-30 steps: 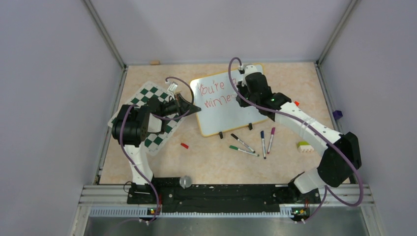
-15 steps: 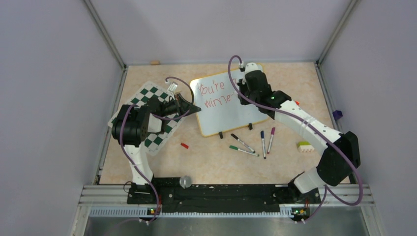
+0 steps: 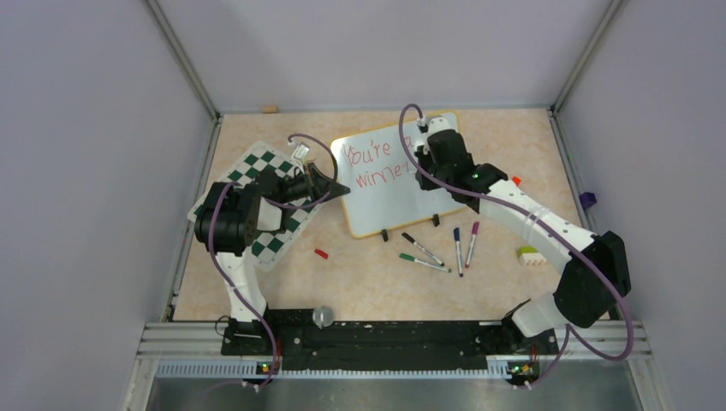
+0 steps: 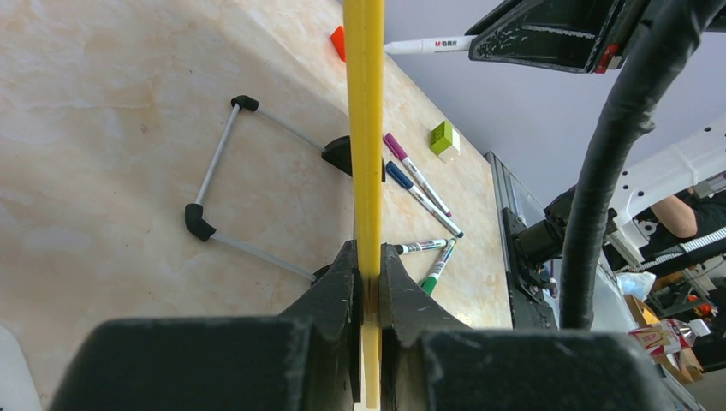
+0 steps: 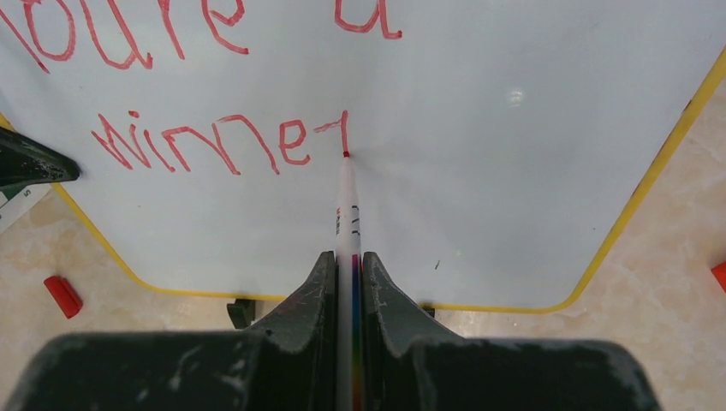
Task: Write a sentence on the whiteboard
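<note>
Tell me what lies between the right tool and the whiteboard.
A marker: the right tool clamps its barrel, and its red tip touches the whiteboard. The right wrist view shows it.

One glossy white rectangular whiteboard (image 3: pixel 402 201), yellow-framed. One green-and-white checkered mat (image 3: pixel 276 242). Five slim marker pens: black pen (image 3: pixel 422 248), green pen (image 3: pixel 424 262), blue pen (image 3: pixel 458 251), purple pen (image 3: pixel 472 245), white-barrelled red-ink pen (image 5: pixel 347 214). One small red cap (image 3: pixel 321 253) (image 3: pixel 516 180). One small orange-red block. One lime-and-white toy block (image 3: pixel 531 255).

Yellow-framed glossy whiteboard (image 3: pixel 385 201), two lines of red handwriting toward its far left, the rest blank.
</note>
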`<state>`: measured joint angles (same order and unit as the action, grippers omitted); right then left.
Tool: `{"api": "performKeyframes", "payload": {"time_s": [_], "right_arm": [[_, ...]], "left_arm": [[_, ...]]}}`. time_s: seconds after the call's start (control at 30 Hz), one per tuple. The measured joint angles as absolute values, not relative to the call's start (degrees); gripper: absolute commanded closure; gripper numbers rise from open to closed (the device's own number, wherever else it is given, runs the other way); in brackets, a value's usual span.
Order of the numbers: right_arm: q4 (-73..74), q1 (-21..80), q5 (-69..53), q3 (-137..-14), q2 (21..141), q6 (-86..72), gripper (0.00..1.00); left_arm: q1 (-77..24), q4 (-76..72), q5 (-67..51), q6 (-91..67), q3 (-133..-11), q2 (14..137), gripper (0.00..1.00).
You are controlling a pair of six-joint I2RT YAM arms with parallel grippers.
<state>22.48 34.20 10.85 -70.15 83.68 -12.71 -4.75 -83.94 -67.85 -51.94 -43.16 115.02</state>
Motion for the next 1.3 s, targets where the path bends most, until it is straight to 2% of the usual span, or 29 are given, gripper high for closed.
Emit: {"api": "performKeyframes", "payload": {"time_s": [1.3], "right_arm": [[23.53, 33.52, 11.64, -73.3, 85.01, -12.05, 1.0]], "left_arm": [[-4.73, -83.53, -67.7, -51.81, -43.18, 115.02, 1.0]]}}
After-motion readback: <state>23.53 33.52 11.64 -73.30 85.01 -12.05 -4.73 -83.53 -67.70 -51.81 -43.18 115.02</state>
